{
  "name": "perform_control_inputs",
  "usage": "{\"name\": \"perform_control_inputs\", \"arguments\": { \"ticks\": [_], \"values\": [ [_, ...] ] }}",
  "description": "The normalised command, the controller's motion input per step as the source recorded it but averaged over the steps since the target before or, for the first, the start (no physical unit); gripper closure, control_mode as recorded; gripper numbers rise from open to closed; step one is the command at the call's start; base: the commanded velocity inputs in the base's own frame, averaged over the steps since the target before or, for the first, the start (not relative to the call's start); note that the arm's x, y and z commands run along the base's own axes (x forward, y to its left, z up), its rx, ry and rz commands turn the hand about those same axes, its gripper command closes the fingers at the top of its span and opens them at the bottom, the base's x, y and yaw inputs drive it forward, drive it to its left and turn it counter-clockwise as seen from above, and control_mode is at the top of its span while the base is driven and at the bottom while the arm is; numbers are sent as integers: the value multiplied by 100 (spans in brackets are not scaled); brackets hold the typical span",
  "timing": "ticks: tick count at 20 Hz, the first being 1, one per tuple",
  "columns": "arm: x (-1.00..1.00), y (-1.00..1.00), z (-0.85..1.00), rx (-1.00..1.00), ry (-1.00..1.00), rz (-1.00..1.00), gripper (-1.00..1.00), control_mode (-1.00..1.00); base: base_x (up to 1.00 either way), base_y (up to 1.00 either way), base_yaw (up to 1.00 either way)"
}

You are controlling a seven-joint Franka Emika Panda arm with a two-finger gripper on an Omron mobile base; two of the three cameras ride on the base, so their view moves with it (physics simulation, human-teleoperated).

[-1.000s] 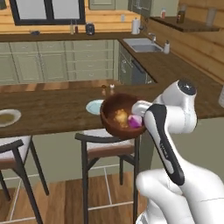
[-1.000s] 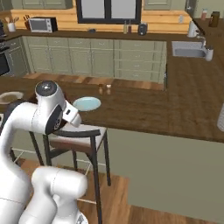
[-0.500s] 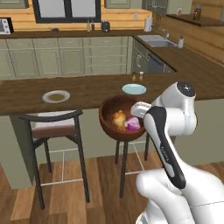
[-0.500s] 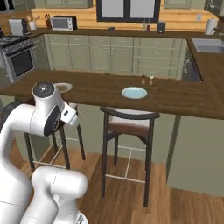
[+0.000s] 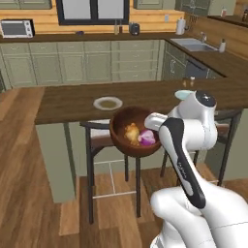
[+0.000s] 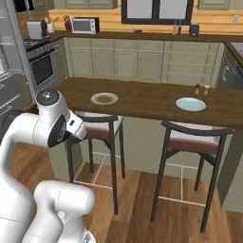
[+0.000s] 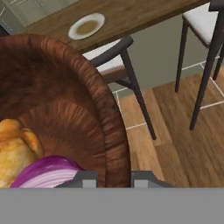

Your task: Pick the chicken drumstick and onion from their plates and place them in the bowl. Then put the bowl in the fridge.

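My gripper (image 7: 114, 177) is shut on the rim of the dark reddish-brown wooden bowl (image 7: 87, 87) and holds it in the air in front of the counter. In the left base view the bowl (image 5: 117, 127) hangs over a stool, with my gripper (image 5: 153, 129) at its right rim. Inside lie the golden drumstick (image 5: 131, 131) (image 7: 15, 148) and the purple onion (image 5: 147, 138) (image 7: 48, 175). The cream plate (image 5: 108, 102) (image 6: 104, 98) (image 7: 86, 26) and the pale blue plate (image 5: 183, 93) (image 6: 191, 104) rest on the counter. A tall grey surface (image 6: 8, 42) at the far left looks like the fridge.
Two dark bar stools (image 6: 194, 137) (image 6: 100, 124) stand against the wooden counter (image 6: 142, 99). Wood floor (image 5: 29, 193) spreads to the left. Green cabinets, a microwave (image 6: 85, 24) and a stove (image 6: 40, 64) line the back wall.
The whole scene has slid to the right in both base views, so the camera has moved. The bowl with both foods stays in my shut gripper.
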Motion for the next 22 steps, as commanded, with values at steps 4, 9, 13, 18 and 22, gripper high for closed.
{"name": "perform_control_inputs", "arguments": {
  "ticks": [4,9,13,18,22],
  "values": [
    [0,0,0,0,0,0,100,100,1,100,0],
    [0,0,0,0,0,0,100,100,8,100,0],
    [0,0,0,0,0,0,100,100,18,100,0],
    [0,0,0,0,0,0,100,100,61,100,-2],
    [0,0,0,0,0,0,100,100,100,100,-11]
  ]
}}
